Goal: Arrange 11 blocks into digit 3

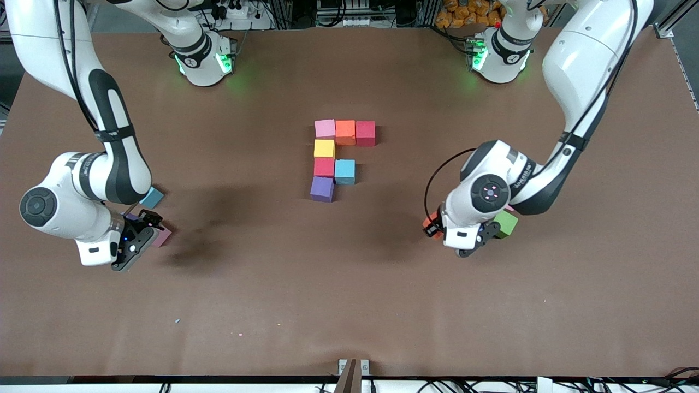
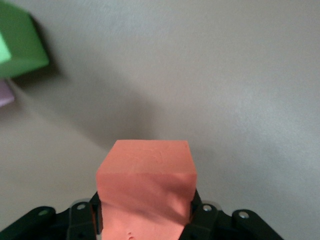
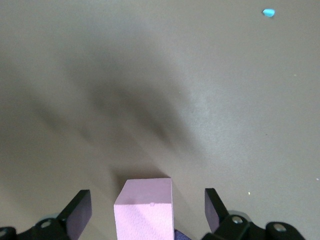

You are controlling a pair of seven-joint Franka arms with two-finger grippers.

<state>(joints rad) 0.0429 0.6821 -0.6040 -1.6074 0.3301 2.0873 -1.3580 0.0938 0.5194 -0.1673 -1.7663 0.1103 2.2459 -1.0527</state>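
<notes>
Orange block [image 2: 145,187] sits clamped in the left gripper [image 1: 457,236]; the right gripper [image 1: 143,236], jaws spread, straddles a pink block [image 3: 144,210]. Mid-counter, the unfinished digit 3 [image 1: 338,158] could be nudged askew during placement.

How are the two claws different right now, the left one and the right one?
The left claw is shut on an orange block, while the right claw is open, its fingers apart either side of a pink block. The left claw is beside a green block; the right claw is near a light blue block. Both sit low over the table.
</notes>
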